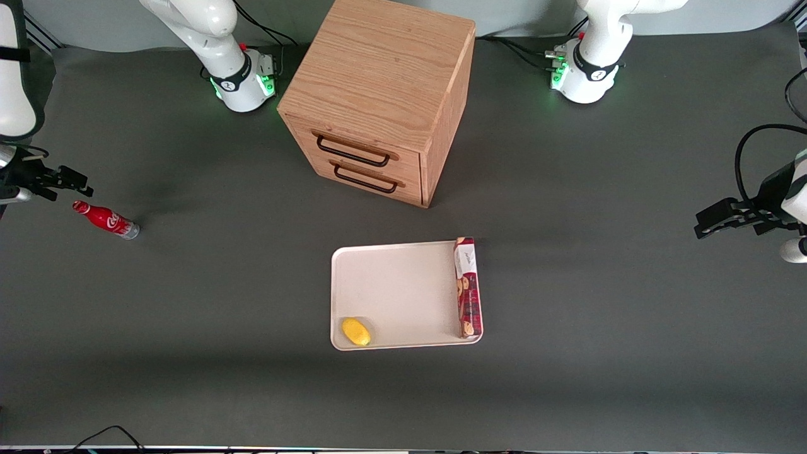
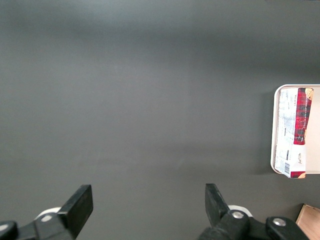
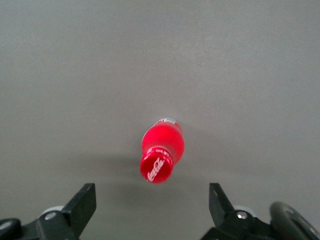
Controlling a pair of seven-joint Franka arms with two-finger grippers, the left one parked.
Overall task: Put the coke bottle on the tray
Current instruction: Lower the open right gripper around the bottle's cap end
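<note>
Our gripper [image 3: 150,205] hung wide open and empty just above the coke bottle [image 1: 106,220], which stood upright on the mat. We judged it might roll from the fingers, never reaching the tray [image 1: 397,290].

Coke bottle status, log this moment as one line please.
coke bottle: standing on table, ungrasped | gripper: open, above bottle | tray: holds lemon, biscuit box

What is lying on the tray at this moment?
On the tray lie a lemon in one corner and a long red biscuit box along one edge. The tray under them is visible. The coke bottle stands on the table by the open gripper.
</note>
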